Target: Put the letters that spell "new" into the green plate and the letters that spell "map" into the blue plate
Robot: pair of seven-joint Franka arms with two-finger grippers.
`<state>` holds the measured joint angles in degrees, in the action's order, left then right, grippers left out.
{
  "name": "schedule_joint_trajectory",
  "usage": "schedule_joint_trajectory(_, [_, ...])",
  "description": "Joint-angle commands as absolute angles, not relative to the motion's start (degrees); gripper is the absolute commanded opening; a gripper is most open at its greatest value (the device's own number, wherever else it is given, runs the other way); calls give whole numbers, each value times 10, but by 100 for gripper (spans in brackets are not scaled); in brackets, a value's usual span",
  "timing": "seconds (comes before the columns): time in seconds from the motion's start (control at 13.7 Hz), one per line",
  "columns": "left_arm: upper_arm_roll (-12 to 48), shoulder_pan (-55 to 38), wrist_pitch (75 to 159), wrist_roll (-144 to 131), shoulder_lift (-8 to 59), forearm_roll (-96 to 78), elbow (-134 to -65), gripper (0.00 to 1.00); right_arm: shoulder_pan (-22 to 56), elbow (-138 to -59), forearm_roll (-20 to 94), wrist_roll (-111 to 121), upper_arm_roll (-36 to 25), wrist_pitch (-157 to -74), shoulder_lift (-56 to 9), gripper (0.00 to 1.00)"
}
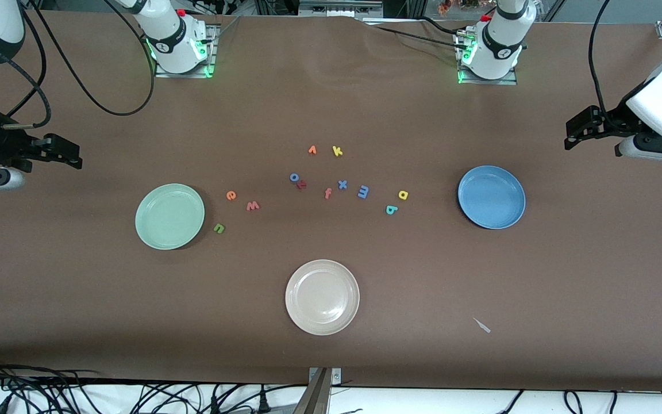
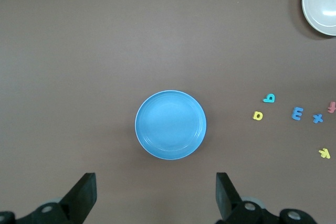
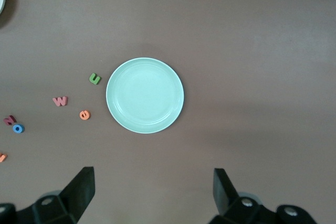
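The green plate (image 1: 170, 216) (image 3: 145, 95) lies bare toward the right arm's end, with the orange e (image 1: 231, 195) (image 3: 84, 114), salmon w (image 1: 253, 206) (image 3: 60, 100) and green n (image 1: 219, 228) (image 3: 94, 78) beside it. Toward the left arm's end the blue plate (image 1: 492, 196) (image 2: 170, 124) is bare too, and the light-blue m (image 1: 363, 191) (image 2: 297, 113), yellow a (image 1: 403, 195) (image 2: 258, 115) and teal p (image 1: 391, 210) (image 2: 269, 98) lie beside it. My right gripper (image 1: 66, 152) (image 3: 152, 174) hangs open above its table end. My left gripper (image 1: 581, 135) (image 2: 156, 179) hangs open above its own end.
A cream-white plate (image 1: 322, 297) sits nearer the front camera, mid-table. Other letters lie in the middle: orange v (image 1: 312, 150), yellow k (image 1: 337, 151), blue o (image 1: 295, 177), red f (image 1: 327, 193), blue x (image 1: 342, 184). A small white scrap (image 1: 482, 325) lies near the front edge.
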<state>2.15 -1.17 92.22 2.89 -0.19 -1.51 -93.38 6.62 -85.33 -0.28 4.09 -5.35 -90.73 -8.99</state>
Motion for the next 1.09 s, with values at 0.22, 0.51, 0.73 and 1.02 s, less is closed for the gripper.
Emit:
schedule_joint_trajectory(0.22, [20, -16, 911, 25, 4, 2, -918, 100, 62, -837, 17, 39, -51, -903, -97, 100])
schedule_joint_trajectory(0.51, [18, -16, 910, 23, 5, -6, -918, 100, 62, -838, 11, 46, -51, -902, -118, 100])
schedule_joint_trajectory(0.73, [32, -21, 911, 23, 4, -7, -913, 100, 62, -838, 9, 73, -51, -910, -140, 100])
schedule_joint_trajectory(1.02, [62, -34, 908, 31, 32, -6, -911, 100, 63, -838, -1, 81, -51, -906, -171, 100])
